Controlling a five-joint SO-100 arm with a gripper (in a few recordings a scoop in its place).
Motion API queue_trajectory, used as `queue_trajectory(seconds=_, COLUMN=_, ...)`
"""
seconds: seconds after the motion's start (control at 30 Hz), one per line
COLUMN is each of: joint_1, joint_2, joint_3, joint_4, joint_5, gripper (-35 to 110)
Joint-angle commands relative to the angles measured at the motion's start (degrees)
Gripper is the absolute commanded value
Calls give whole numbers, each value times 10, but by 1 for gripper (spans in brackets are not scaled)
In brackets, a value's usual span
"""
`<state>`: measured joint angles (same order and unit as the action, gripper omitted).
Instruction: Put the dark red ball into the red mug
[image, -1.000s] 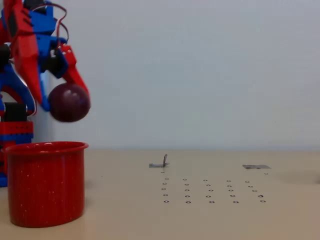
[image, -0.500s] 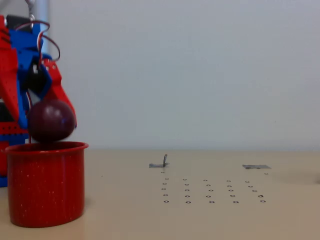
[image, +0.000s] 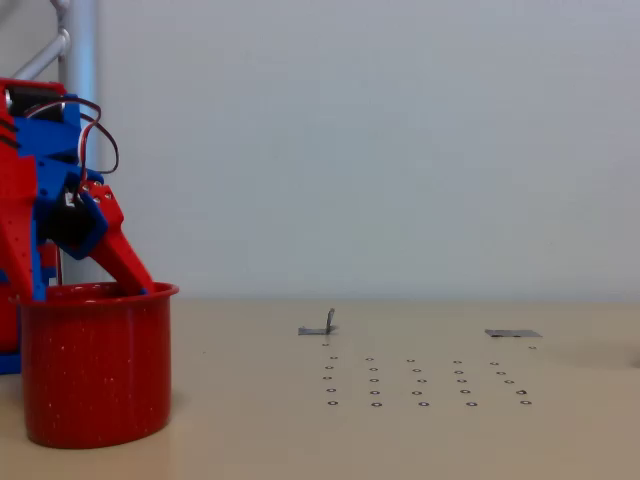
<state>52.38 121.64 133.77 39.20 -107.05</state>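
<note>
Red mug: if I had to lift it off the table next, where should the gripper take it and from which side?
Probably by the rolled rim, from above. The red mug stands upright and open-topped, and the fixed view shows no handle on its smooth wall. The gripper already reaches down into its mouth, so one finger inside and one outside the wall looks simplest. The jaws are wide open.

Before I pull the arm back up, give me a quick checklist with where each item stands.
1. Gripper lowered into the red mug: ok, its fingers dip below the rim.
2. Dark red ball inside the mug: cannot tell, the wall hides the inside.
3. Jaws open or shut: open.
4. Mug upright on the table: ok.
5. Fingers free of the rim: cannot tell, one crosses the rim line closely.
</note>
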Motion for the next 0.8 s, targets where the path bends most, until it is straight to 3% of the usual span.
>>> queue_trajectory(seconds=0.0, joint_1=-19, joint_2=-7, joint_3=-48, joint_4=-13, joint_5=21, gripper=40)
queue_trajectory(seconds=0.1, joint_1=-36, joint_2=-13, joint_3=-76, joint_4=-6, joint_5=70, gripper=39)
queue_trajectory(seconds=0.23, joint_1=-70, joint_2=-8, joint_3=-130, joint_4=4, joint_5=219, gripper=34)
queue_trajectory(seconds=0.37, joint_1=-96, joint_2=-10, joint_3=-211, joint_4=99, joint_5=339, gripper=22)
queue_trajectory(seconds=0.53, joint_1=-125, joint_2=-7, joint_3=-274, joint_4=202, joint_5=420, gripper=-2)
queue_trajectory(seconds=0.77, joint_1=-192, joint_2=32, joint_3=-354, joint_4=349, joint_5=628, gripper=-2)
